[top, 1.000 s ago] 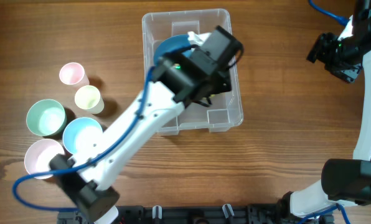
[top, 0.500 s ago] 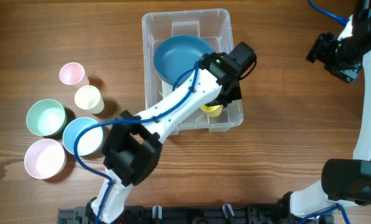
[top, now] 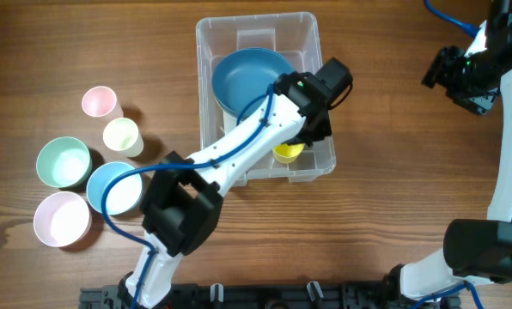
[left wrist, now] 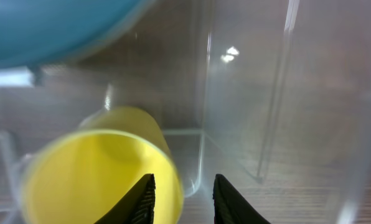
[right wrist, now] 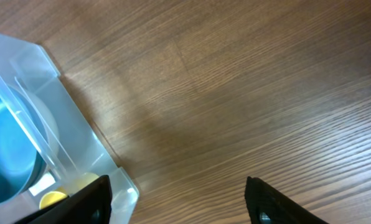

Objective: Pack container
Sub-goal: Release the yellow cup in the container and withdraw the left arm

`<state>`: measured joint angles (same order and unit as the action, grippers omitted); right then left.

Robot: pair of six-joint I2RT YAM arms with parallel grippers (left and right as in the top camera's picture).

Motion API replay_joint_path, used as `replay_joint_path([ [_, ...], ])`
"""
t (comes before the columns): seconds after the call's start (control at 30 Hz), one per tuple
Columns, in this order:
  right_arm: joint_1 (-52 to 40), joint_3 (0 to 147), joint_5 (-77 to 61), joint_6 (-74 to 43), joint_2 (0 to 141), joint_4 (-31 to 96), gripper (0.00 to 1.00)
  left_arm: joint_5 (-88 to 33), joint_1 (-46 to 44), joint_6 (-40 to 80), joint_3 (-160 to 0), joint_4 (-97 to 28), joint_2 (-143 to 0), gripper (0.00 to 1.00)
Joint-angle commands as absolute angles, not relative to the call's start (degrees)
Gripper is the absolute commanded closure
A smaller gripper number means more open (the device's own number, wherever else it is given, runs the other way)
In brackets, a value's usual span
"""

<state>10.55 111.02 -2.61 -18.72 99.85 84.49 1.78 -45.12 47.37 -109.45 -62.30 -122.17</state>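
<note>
The clear container (top: 323, 161) stands at the top middle of the table. A large blue bowl (top: 249, 79) lies in its far half. A yellow cup (top: 287, 153) stands upright in the near right corner. My left gripper (top: 306, 136) reaches down into that corner. In the left wrist view the fingers (left wrist: 183, 200) are apart, with the rim of the yellow cup (left wrist: 92, 171) between them, the blue bowl (left wrist: 48, 25) above and the container wall (left wrist: 279, 93) to the right. My right gripper (top: 456, 75) is open and empty over bare table, right of the container (right wrist: 79, 124).
At the left stand a pink cup (top: 100, 101), a pale yellow cup (top: 122, 135), a green bowl (top: 64, 161), a light blue bowl (top: 112, 187) and a pink bowl (top: 60, 216). The left arm stretches from the front edge across to the container.
One second ago the left arm covered the container. It has since swung so that the blue bowl shows and the yellow cup stands in the near right corner. The right arm is still.
</note>
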Motion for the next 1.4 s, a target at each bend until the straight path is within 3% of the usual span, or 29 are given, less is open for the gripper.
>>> replay_joint_path([
  [0.0, 8.9, 110.1, -3.5, -17.3, 98.3, 84.7, 0.41, 9.0, -40.6, 43.7, -111.5, -62.3, -111.4, 0.68],
  [0.13, 3.4, 104.1, -3.5, -14.8, 98.4, 83.9, 0.5, 9.8, -32.4, 42.6, -111.5, -65.0, -103.0, 0.51],
  [0.27, -3.1, 93.9, -3.6, -15.2, 98.4, 78.7, 0.52, 9.7, -23.4, 42.4, -111.5, -69.1, -98.4, 0.44],
  [0.43, -9.9, 80.0, -6.8, -16.7, 98.5, 69.1, 0.52, 9.7, -14.4, 42.4, -111.5, -74.0, -97.5, 0.42],
  [0.67, -13.6, 77.2, -12.2, -15.2, 98.5, 65.1, 0.52, 9.7, -10.5, 42.4, -111.5, -74.5, -97.5, 0.4],
  [0.87, -13.2, 77.2, -9.0, -16.7, 98.5, 63.2, 0.5, 9.8, -10.3, 39.2, -111.5, -75.5, -97.5, 0.4],
  [1.07, -7.2, 80.9, 7.3, -16.5, 98.3, 64.1, 0.32, 10.7, -10.0, 34.7, -111.5, -80.3, -97.5, 0.38],
  [1.37, 2.2, 85.6, -0.1, -14.8, 98.3, 66.5, 0.29, 10.6, -3.6, 38.0, -100.4, -81.4, -97.5, 0.37],
])
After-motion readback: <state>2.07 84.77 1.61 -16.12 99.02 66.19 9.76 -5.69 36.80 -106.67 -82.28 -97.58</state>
